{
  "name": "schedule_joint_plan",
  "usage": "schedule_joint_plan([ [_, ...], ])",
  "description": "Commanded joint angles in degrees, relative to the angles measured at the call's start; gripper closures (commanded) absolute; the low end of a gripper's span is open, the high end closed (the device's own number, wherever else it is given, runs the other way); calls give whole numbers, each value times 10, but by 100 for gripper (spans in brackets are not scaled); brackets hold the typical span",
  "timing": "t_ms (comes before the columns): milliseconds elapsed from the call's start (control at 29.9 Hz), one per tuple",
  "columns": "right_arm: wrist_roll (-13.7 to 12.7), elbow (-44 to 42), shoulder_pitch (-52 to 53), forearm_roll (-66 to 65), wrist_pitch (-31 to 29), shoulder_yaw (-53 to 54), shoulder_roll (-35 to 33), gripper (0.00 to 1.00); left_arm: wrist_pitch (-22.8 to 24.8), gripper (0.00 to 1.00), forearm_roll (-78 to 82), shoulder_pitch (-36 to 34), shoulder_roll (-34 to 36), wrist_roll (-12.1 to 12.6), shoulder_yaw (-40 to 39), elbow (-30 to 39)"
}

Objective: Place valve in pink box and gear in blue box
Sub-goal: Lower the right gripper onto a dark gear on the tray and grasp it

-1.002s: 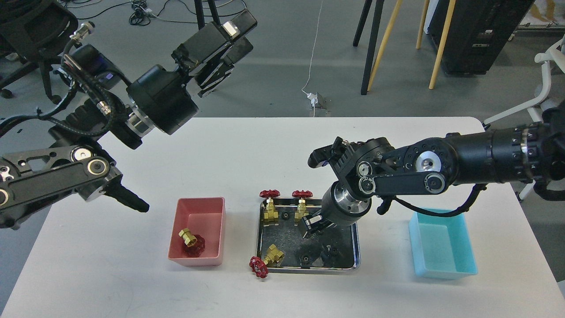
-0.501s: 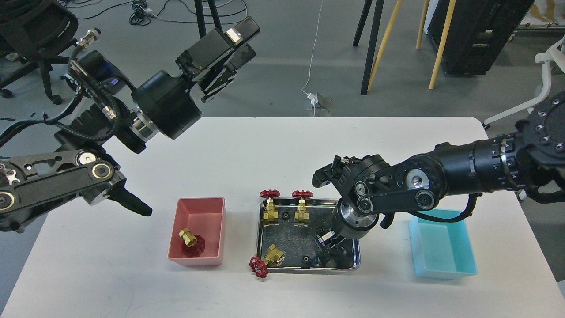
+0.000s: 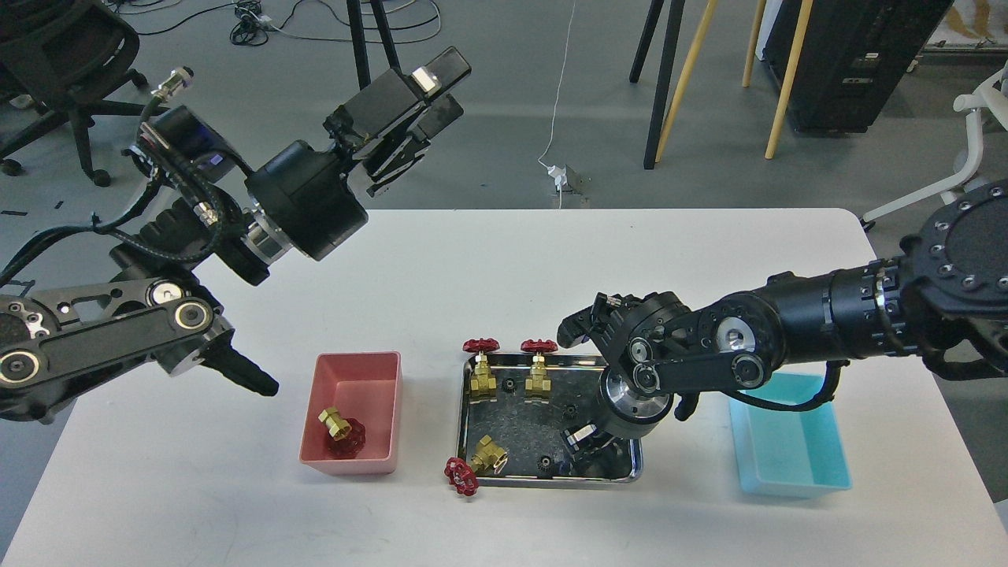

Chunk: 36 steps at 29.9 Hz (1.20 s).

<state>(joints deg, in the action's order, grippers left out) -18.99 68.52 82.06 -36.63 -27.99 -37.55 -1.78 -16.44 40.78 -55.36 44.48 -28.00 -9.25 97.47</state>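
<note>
One valve [image 3: 342, 429] lies in the pink box [image 3: 390, 409]. Two valves [image 3: 480, 370] [image 3: 539, 368] lie at the back of the steel tray [image 3: 520, 421]. Another valve [image 3: 476, 463] lies at its front left, with the red handwheel over the rim. Small black gears [image 3: 510, 384] [image 3: 573, 409] [image 3: 543, 462] lie in the tray. My right gripper [image 3: 587, 447] points down into the tray's front right corner; its dark fingers hide what is under them. My left gripper [image 3: 441, 94] is open and empty, high above the table's back left. The blue box [image 3: 787, 472] is empty, to the right of the tray.
The white table [image 3: 472, 268] carries the pink box, the tray and the blue box in a row near the front. My right forearm [image 3: 827, 315] stretches over the blue box's back edge. Chair and stand legs are on the floor behind the table.
My right gripper has moved down and towards the front right corner of the tray. My left arm has drifted slightly to the right. The valves and boxes have not moved.
</note>
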Motion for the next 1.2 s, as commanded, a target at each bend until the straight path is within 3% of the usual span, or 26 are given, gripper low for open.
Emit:
schedule_joint_plan([
  [0,0,-8,-9,0,0,0,3,45,0,13,0,8,0,0,-1,0],
  [267,0,-16,-16,0,0,1,8,47,0,13,1,11,0,0,0,-4],
  [568,0,-21,-26,-1,0,0,7,57,0,13,2,21,0,0,-1,-4],
  [1169,0,-30,-33,-1,0,5,6,59,0,11,3,25,-7,0,0,-4],
])
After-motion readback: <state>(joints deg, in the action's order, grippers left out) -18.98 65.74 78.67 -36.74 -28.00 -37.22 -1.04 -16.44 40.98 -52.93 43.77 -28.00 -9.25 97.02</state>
